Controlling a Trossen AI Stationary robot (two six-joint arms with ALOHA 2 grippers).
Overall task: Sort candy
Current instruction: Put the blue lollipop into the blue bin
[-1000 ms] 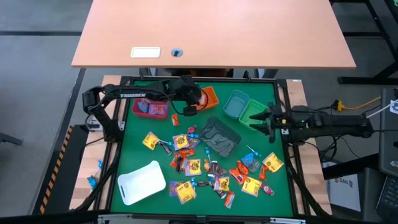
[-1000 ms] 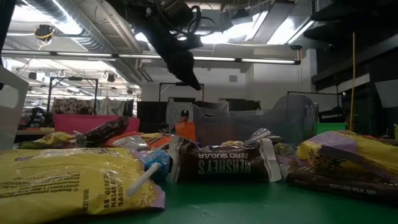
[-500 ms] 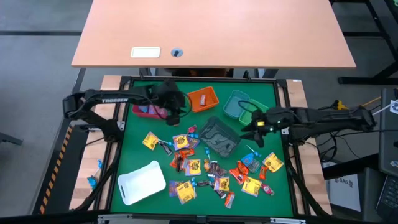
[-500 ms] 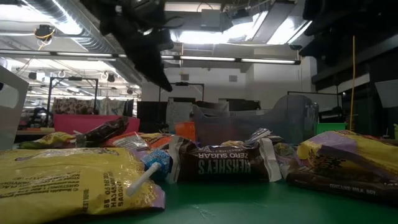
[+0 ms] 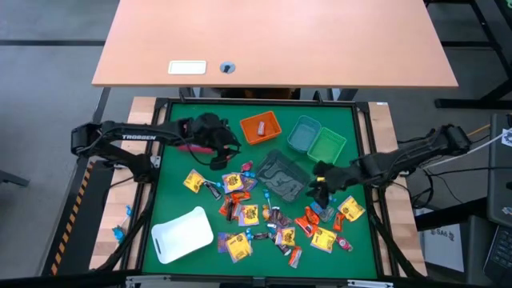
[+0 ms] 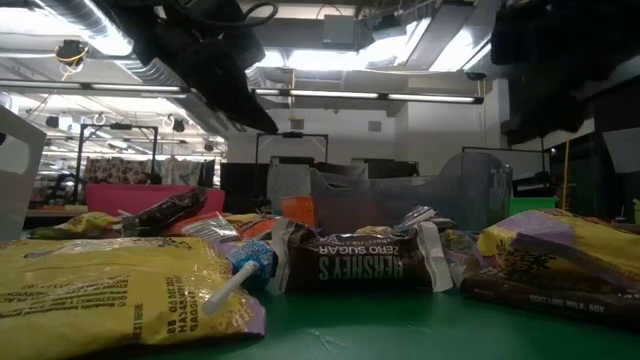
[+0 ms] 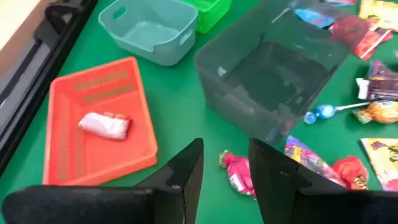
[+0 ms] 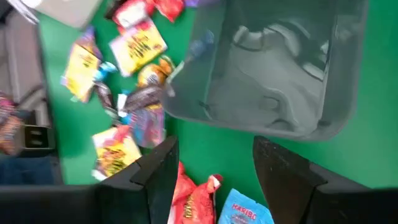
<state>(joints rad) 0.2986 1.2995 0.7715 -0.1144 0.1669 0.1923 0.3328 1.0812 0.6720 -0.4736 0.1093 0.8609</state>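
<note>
The candy (image 5: 264,212) lies as a scatter of small yellow, red, purple, blue and brown packets on the green mat, between the bins and the near edge. One white-and-red sweet (image 7: 104,124) lies in the orange bin (image 5: 261,127). My left gripper (image 5: 222,158) hangs open above the mat, left of the grey bin (image 5: 282,174). A pink-red sweet (image 7: 236,175) lies on the mat below its fingers (image 7: 186,169). My right gripper (image 5: 317,181) hangs open at the grey bin's right corner, above red and blue packets (image 8: 194,198).
A teal bin (image 5: 305,134) and a green bin (image 5: 327,146) stand at the far right. A pink bin (image 5: 186,142) shows partly under my left arm. A white tray (image 5: 182,234) lies at the near left. Raised black rails (image 5: 154,184) edge the mat.
My left gripper has drawn back from the orange bin toward the table's left and near side, sinking a little. My right gripper has swung from over the green bin toward the near left, tipping downward, and now hangs beside the grey bin over the candy.
</note>
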